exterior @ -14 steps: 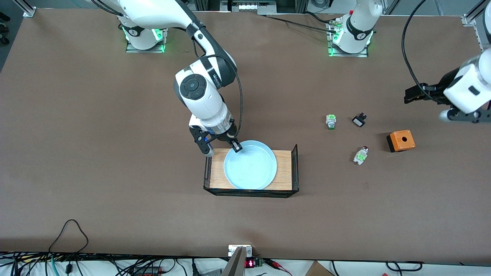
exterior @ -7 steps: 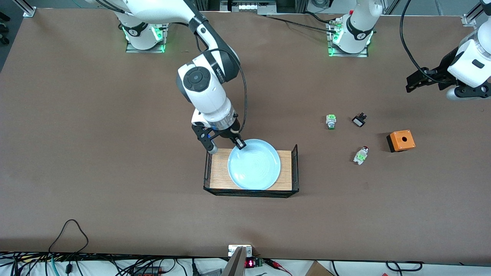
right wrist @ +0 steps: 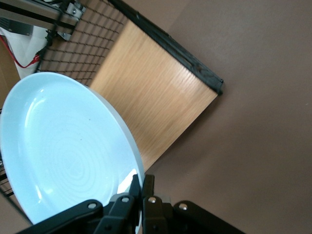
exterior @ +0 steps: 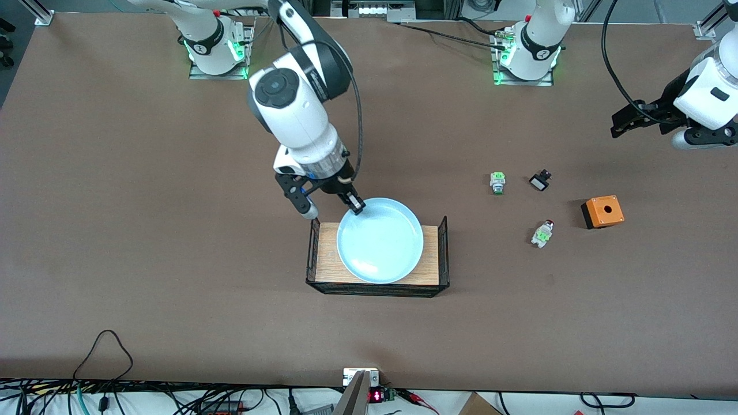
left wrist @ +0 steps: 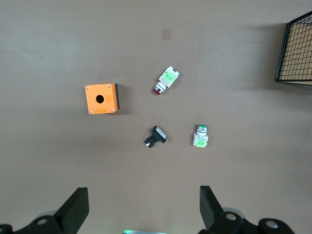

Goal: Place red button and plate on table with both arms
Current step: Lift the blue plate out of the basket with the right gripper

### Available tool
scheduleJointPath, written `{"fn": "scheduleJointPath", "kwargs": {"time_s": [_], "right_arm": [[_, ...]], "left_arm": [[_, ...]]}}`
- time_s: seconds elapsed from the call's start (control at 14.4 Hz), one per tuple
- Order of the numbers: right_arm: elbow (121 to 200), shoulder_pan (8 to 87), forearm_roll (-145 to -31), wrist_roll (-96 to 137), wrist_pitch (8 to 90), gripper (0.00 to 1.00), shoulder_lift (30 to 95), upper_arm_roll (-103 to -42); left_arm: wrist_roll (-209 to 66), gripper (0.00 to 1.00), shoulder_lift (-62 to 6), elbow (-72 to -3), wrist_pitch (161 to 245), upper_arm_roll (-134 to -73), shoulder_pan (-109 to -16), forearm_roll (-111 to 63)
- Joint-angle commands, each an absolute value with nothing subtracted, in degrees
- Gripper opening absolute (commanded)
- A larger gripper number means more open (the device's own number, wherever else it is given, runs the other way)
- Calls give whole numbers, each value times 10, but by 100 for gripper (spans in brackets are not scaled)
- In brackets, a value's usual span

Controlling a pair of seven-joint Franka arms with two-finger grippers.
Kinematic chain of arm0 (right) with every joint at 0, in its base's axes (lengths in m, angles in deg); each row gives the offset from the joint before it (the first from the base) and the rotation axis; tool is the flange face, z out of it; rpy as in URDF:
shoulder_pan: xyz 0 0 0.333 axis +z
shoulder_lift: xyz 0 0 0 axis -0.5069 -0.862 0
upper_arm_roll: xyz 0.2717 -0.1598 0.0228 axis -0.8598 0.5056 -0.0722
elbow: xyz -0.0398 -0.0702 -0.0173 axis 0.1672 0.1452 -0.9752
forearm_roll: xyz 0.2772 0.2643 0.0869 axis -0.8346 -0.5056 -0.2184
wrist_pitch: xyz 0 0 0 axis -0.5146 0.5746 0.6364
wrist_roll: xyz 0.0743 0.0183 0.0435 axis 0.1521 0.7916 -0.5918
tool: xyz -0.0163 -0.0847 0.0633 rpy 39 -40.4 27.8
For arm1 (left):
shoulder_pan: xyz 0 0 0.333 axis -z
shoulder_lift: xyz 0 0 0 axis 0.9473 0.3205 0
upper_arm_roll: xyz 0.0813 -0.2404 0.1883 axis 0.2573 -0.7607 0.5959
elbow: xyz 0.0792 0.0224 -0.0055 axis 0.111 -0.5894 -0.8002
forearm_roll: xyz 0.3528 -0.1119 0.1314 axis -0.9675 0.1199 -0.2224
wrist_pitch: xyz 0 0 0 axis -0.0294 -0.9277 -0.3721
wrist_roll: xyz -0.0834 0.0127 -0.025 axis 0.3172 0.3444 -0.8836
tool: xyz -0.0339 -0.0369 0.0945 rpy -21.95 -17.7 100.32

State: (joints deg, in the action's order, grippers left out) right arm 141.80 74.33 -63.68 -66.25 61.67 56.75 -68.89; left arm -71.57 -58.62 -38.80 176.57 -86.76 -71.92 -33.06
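My right gripper (exterior: 356, 206) is shut on the rim of the pale blue plate (exterior: 379, 240) and holds it tilted, lifted over the light-wood rack (exterior: 328, 262). In the right wrist view the plate (right wrist: 63, 146) is clamped between my fingers (right wrist: 143, 183), above the rack's wooden floor (right wrist: 156, 107). The red button (exterior: 542, 233) lies on the brown table (exterior: 144, 230) toward the left arm's end; it also shows in the left wrist view (left wrist: 165, 80). My left gripper (exterior: 620, 128) is open and empty, up over the table at that end (left wrist: 141, 209).
A green-capped switch (exterior: 497, 182), a small black-and-white part (exterior: 539, 181) and an orange box with a hole (exterior: 602, 211) lie near the red button. The rack has black wire sides (exterior: 443, 253). Cables run along the table's front edge.
My right gripper has risen and drawn the plate up, tilting it over the rack. My left arm shifted a little toward the back of the table between the earliest frame and half a second ago, then held still.
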Motion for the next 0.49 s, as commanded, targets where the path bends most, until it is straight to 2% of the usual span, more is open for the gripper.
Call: {"fn": "scheduleJointPath", "kwargs": {"time_s": [0.0, 0.42], "right_arm": [[1420, 714, -653, -593, 548, 0, 612, -690], [1425, 597, -689, -363, 396, 0, 671, -690]], "left_arm": [[-717, 100, -592, -392, 1768, -870, -728, -340], [-740, 100, -592, -391, 1768, -870, -729, -340]]}}
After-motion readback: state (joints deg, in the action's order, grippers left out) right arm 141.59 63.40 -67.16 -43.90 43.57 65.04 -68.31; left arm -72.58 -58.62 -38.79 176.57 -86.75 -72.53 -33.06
